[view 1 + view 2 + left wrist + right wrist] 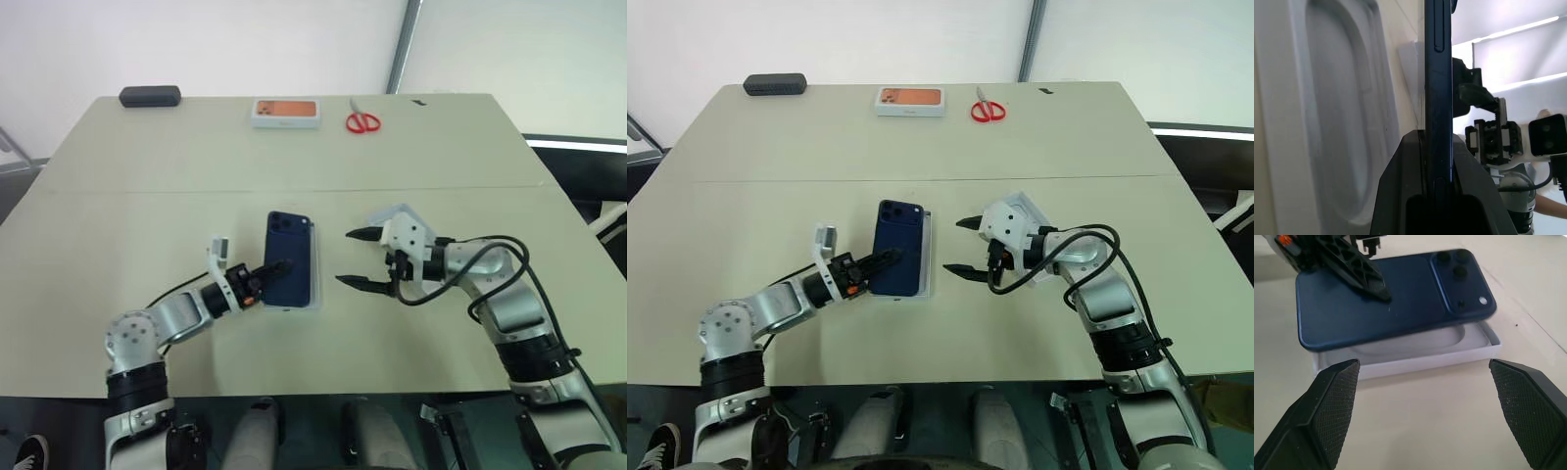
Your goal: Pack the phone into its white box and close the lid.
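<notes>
Beige and broad, the surface [147, 196] carries all items, with a white wall behind it. We see the phone [291, 257] near the front centre, back face up, camera cluster toward the far end. The left tool [275, 268] is pinching the phone at its near left edge; in the left wrist view the phone stands edge-on between the two black fingers [1400, 196]. We find the phone raised just above a shallow white box [1415, 357], which lies directly beneath it on the surface and shows an oval recess in its floor. The right tool [355, 258] hovers just to the right of the phone, apart from it, its fingers spread wide. A white piece [404, 217] lies behind the right tool; we cannot identify it. At the far edge lie a dark case [150, 96], a small white box with an orange picture [285, 112], and red-handled scissors [362, 119].
</notes>
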